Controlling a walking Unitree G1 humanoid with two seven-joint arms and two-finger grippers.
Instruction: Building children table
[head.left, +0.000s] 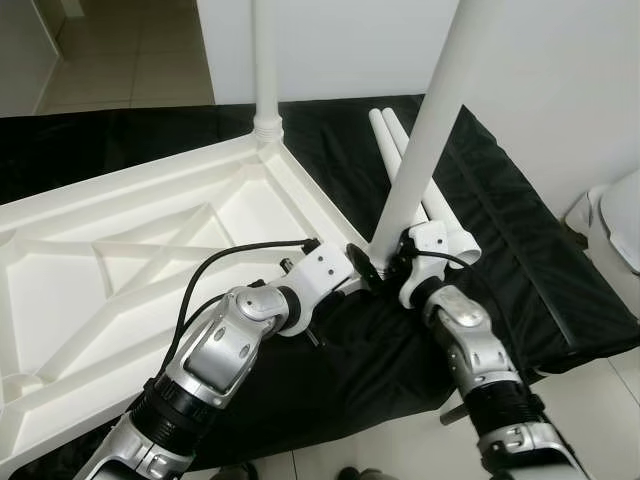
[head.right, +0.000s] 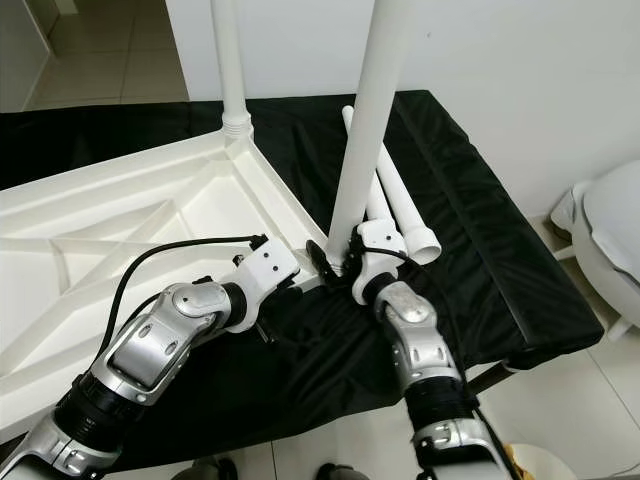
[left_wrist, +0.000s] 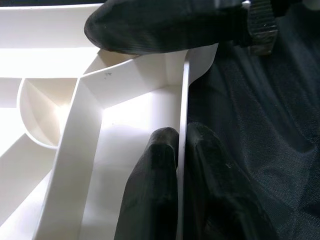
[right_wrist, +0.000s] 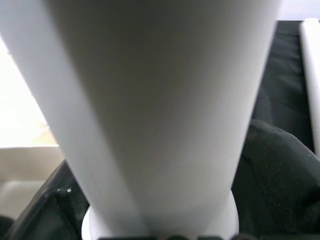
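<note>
The left gripper (left_wrist: 177, 150) is clamped on the rim of the white, ribbed tabletop (head.left: 130, 250) lying upside down on a black cloth (head.left: 520, 250), the right gripper (head.left: 385, 262) holds one upright leg (head.left: 425, 130), its fingers mostly hidden, beyond lie two loose legs (head.left: 440, 215), and farthest stands a fourth leg (head.left: 266, 70), cut off above.

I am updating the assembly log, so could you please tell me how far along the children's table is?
Done: one leg stands in the far corner of the upturned tabletop. In hand: the right gripper holds a second leg upright at the near corner, while the left gripper pinches the tabletop's rim. Left: two spare legs lie on the black cloth.
</note>
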